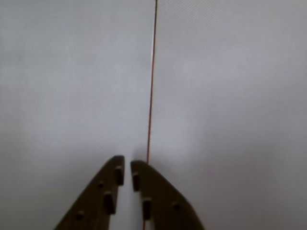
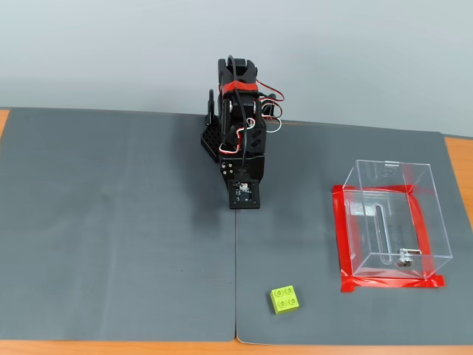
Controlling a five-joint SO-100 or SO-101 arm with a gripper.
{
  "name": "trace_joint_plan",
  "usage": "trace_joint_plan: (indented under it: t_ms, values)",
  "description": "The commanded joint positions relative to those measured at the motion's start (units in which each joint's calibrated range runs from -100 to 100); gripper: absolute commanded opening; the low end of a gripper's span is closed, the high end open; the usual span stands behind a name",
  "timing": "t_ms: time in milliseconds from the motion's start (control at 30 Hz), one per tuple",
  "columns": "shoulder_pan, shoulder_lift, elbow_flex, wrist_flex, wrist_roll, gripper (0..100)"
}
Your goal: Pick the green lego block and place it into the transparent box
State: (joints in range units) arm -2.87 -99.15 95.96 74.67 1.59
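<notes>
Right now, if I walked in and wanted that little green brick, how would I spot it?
Start at the grey mat covering the table in the fixed view, and find the seam down its middle. Near the front edge, just right of that seam, lies the green lego block, left of the transparent box and its red tape. It is the only lime-green thing, small, with four round studs.

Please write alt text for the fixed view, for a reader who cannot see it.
A small black robot arm sits folded at the back of a grey mat, holding nothing. A green lego block lies near the mat's front edge, right of the centre seam. Further right stands a transparent box inside a red tape outline.
</notes>
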Motion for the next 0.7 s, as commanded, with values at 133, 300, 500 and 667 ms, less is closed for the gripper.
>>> trace_joint_plan:
  t_ms: [133, 300, 500, 667]
  values:
    - [-0.3, -0.2, -3.6, 0.2, 0.1, 2]
    - [-0.3, -0.2, -3.6, 0.2, 0.1, 2]
    - [-0.5, -0.2, -3.6, 0.2, 0.1, 2]
    - [-0.5, -0.2, -3.6, 0.2, 0.1, 2]
